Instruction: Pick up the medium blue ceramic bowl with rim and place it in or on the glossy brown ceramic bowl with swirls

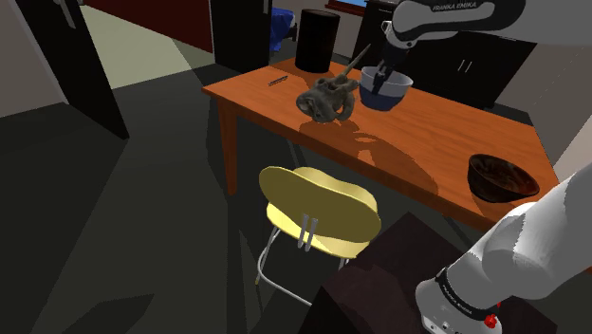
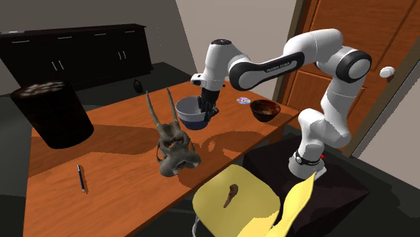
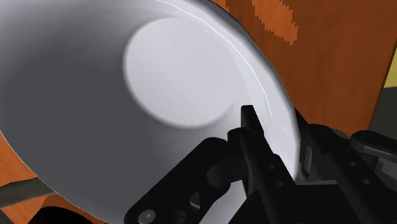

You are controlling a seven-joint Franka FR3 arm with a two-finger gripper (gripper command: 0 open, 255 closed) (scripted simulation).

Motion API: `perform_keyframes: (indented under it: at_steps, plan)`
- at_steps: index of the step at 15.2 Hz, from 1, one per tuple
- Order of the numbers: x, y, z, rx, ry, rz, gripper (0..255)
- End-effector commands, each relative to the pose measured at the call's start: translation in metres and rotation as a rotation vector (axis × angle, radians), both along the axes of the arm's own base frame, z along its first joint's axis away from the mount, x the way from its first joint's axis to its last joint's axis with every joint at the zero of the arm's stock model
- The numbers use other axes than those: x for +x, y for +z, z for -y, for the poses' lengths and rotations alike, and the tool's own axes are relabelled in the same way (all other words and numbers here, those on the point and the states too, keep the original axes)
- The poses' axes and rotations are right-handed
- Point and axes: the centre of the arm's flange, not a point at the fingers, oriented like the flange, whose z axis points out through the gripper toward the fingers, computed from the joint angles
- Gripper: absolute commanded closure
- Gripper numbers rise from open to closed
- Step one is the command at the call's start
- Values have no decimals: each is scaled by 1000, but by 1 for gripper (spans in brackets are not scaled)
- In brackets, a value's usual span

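Black and closed almost all the way, the hand (image 3: pixel 278 122) pinches the wall of the blue bowl (image 2: pixel 192 114). In the wrist view one finger (image 3: pixel 250 127) lies against the bowl's inner wall and the other sits just outside the rim, so that the wall alone keeps them apart. In the second exterior view the grip is at the right side of the rim, with the white arm (image 2: pixel 269 67) bending down to it from above.

The bowl is on or just above the orange-brown wooden surface (image 1: pixel 427 142); I cannot tell whether its base touches. It is just beside a grey twisted figure (image 2: pixel 173 145) with two long prongs.

The wrist view gives the bowl's inside: smooth and grey-white, with a flat round floor and a thin bright line below the rim. The two exterior views give its outside: deep blue, rounded, with a paler rim.

In the shoulder view the brown bowl (image 1: pixel 501 177) is dark and glossy with faint mottling inside. It stands near the surface's front edge at that view's right, well apart from the blue bowl. In the second exterior view a small disc (image 2: pixel 243 100) lies near the brown bowl, and there are a dark sideboard (image 2: pixel 81 50) and a wooden door (image 2: pixel 377 40).

A black cylinder (image 1: pixel 317 40) and a pen (image 2: pixel 81 178) are also on the surface, and a yellow chair (image 1: pixel 318 209) is drawn up to its front edge.
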Motion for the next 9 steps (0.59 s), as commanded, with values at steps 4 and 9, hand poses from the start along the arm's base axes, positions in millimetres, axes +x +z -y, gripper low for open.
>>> perform_keyframes:
  at_steps: [4,9]
  plan:
    - [0,27,0,0,0,1,255]
    - [0,53,0,0,0,1,255]
